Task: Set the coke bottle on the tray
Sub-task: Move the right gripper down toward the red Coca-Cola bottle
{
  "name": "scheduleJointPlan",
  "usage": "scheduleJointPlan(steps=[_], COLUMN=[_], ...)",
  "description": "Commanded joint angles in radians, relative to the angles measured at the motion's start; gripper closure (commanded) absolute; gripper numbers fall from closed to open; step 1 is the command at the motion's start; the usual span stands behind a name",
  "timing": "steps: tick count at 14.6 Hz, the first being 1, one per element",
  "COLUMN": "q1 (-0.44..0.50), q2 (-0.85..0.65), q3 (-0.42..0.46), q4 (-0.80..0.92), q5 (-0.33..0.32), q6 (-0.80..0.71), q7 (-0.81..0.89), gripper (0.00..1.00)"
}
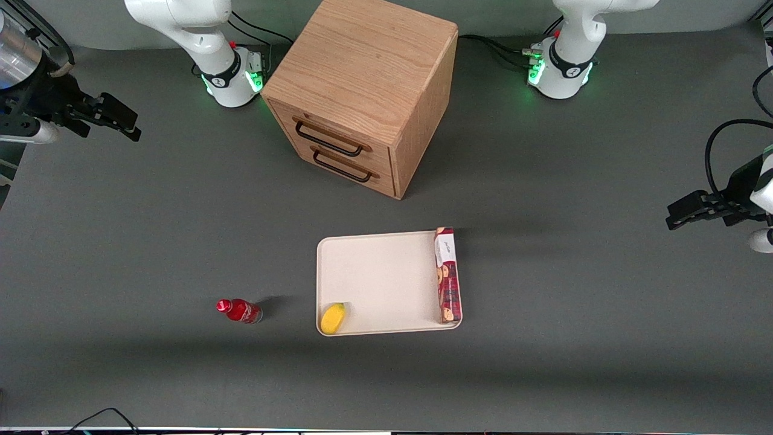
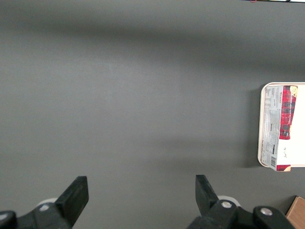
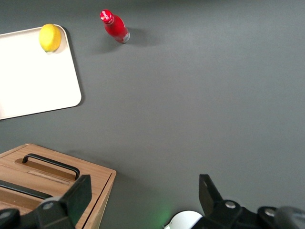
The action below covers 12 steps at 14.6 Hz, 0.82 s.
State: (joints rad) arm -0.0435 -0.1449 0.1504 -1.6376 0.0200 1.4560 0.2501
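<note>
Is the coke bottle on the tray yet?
No, the coke bottle stands on the table beside the tray; the open gripper hangs far off.

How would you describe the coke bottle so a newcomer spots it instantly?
Start at the cream tray in front of the wooden drawer cabinet. Beside it, toward the working arm's end, the coke bottle stands alone on the table: small, red-capped. The open pincer hovers well away.

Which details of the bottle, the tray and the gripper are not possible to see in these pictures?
- Coke bottle: label script too small to read in front and right wrist views.
- Tray: cut off by the picture edge in both wrist views; only the front view shows it whole.
- Cookie box on the tray: print too small to read.
- Gripper, open, high above the table at the working arm's end: partly cropped in the right wrist view.
</note>
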Motion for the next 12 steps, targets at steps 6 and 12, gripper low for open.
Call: scheduleJointPlan(steps=[6,12], q1=[0.007,0.028], q2=[0.063,0.546], q3=[-0.012,0.014], q4=[0.051,0.323], q5=[0.024,0.002], q6=[0.006,0.203], q7=[-0.018,-0.017], gripper=[0.00,0.00])
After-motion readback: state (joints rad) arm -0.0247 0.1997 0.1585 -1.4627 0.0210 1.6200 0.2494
